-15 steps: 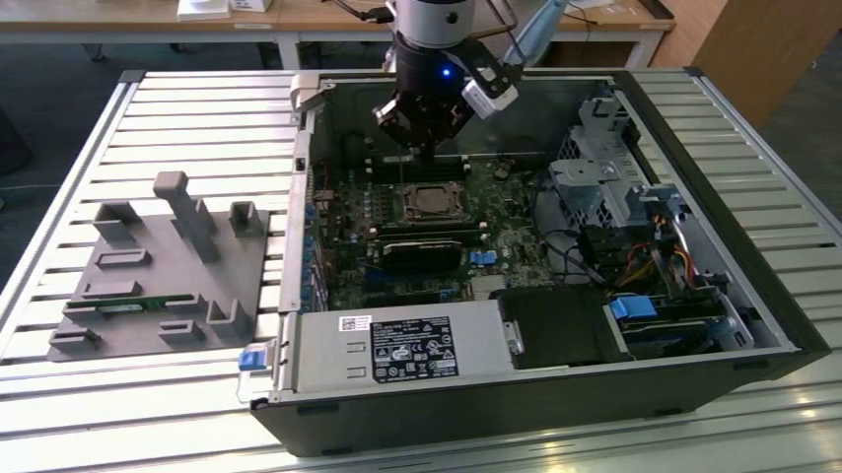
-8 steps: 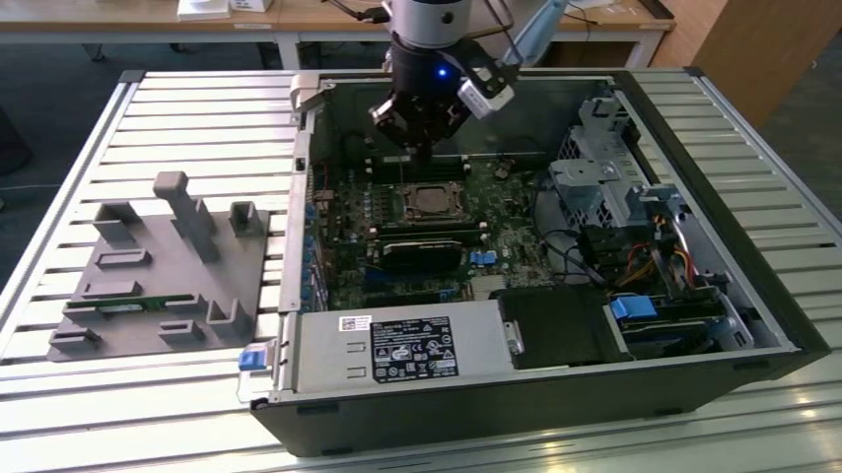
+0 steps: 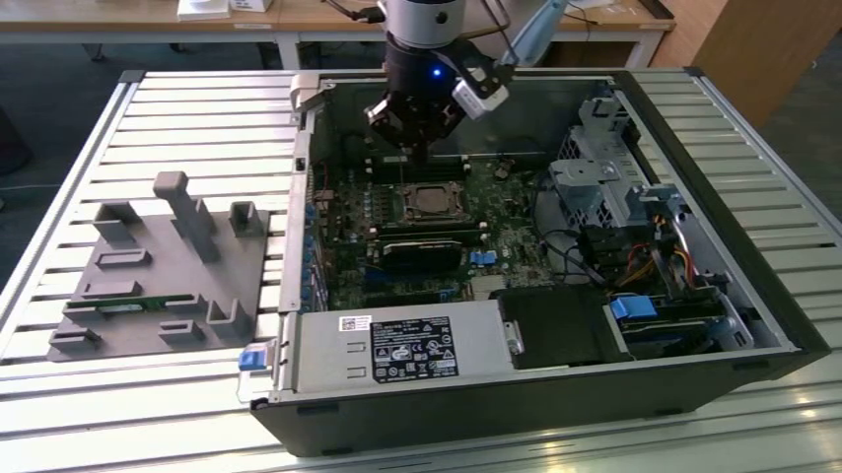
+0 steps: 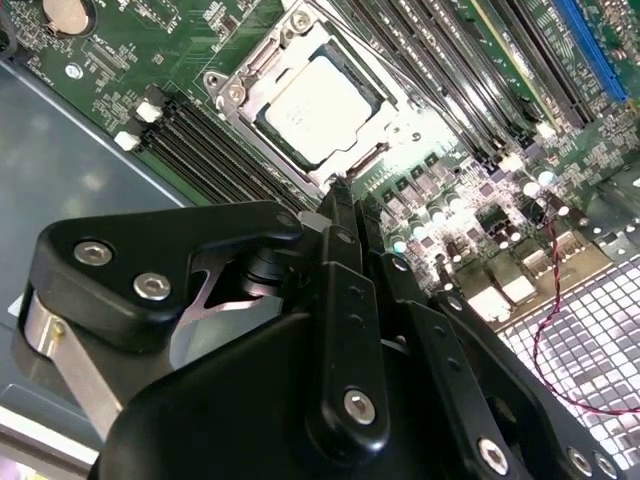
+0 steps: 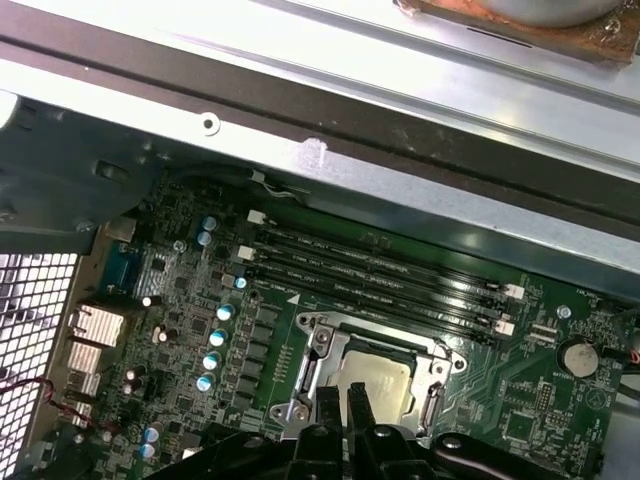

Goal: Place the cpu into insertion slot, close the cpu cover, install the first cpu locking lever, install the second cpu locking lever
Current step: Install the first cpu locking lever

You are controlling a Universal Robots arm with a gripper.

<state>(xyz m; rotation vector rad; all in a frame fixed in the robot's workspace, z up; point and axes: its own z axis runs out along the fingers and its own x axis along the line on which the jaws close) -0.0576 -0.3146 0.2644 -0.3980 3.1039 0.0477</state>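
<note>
The cpu (image 4: 320, 105) (image 5: 378, 378), a dull silver square, lies in the insertion slot (image 4: 268, 128) on the green motherboard (image 3: 394, 222). The silver cpu cover (image 4: 232, 92) (image 5: 312, 368) lies flat around the chip like a frame. My black gripper (image 3: 418, 148) (image 4: 340, 192) (image 5: 343, 396) hovers just beside the socket's edge, on the memory-slot side, with its fingers slightly apart. In the exterior view it hangs above the board, just behind the socket (image 3: 432, 202). A thin lever rod (image 4: 395, 75) runs along one side of the frame.
The open computer case (image 3: 736, 325) lies on a slatted table (image 3: 197, 108). Black memory slots (image 5: 380, 275) run beside the socket. A grey fixture tray (image 3: 158, 266) sits at the exterior view's left, and a power supply (image 3: 394, 350) and a drive cage (image 3: 605, 187) stand inside the case.
</note>
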